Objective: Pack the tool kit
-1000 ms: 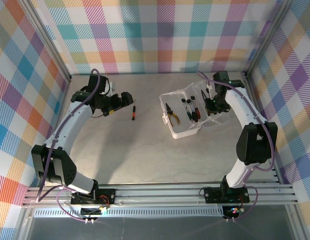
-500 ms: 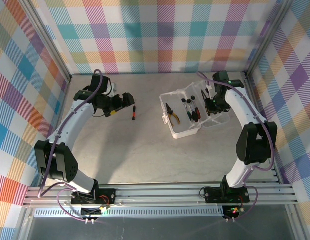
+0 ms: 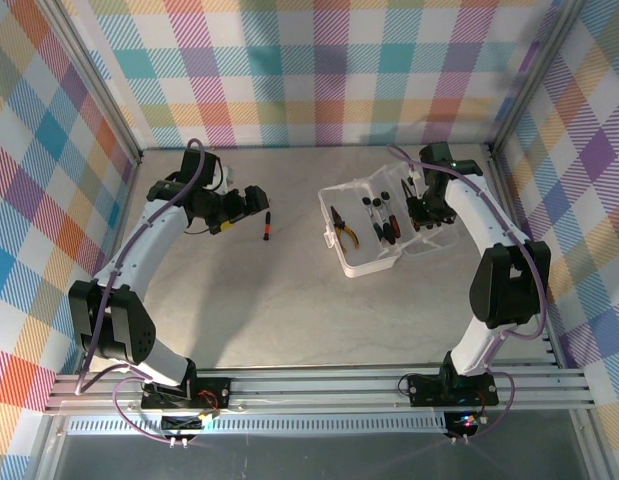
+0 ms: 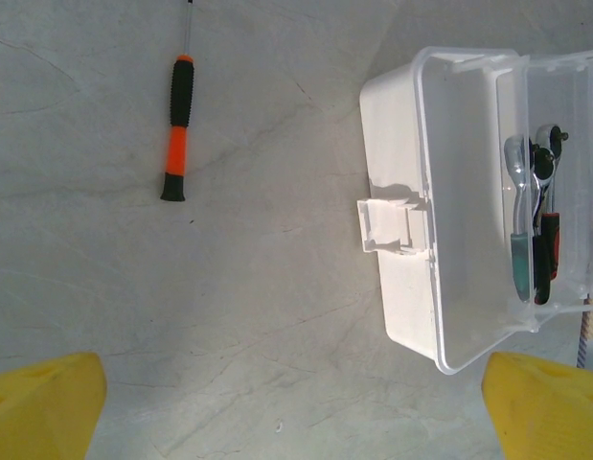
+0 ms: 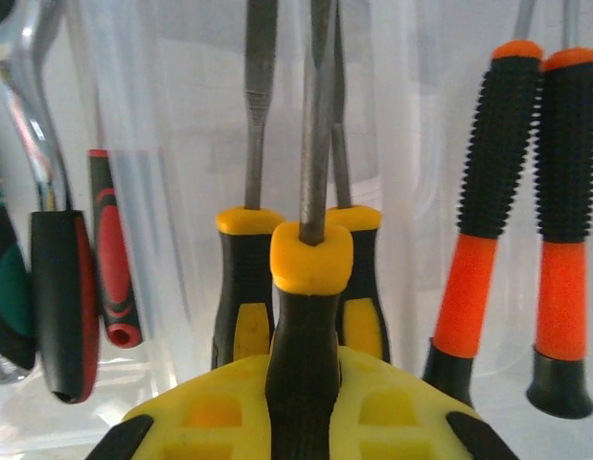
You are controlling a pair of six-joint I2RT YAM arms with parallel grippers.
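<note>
The translucent white case of the tool kit lies open right of centre, with yellow-handled pliers and dark-handled tools inside. My right gripper hangs over the case's far side, shut on a black tool handle with a yellow collar. Beyond it in the case stand two like handles, two orange-and-black screwdrivers and a ratchet. An orange-and-black screwdriver lies on the table left of the case. My left gripper hovers open just left of it, yellow fingertips wide apart above bare table.
The case's latch tab faces my left gripper. The clear lid lies open on the case's right side. Checkered walls and metal posts close in the grey table on three sides.
My right gripper has edged slightly to the left with the tool still in it. The left arm has shifted a little; the screwdriver on the table has not moved.
</note>
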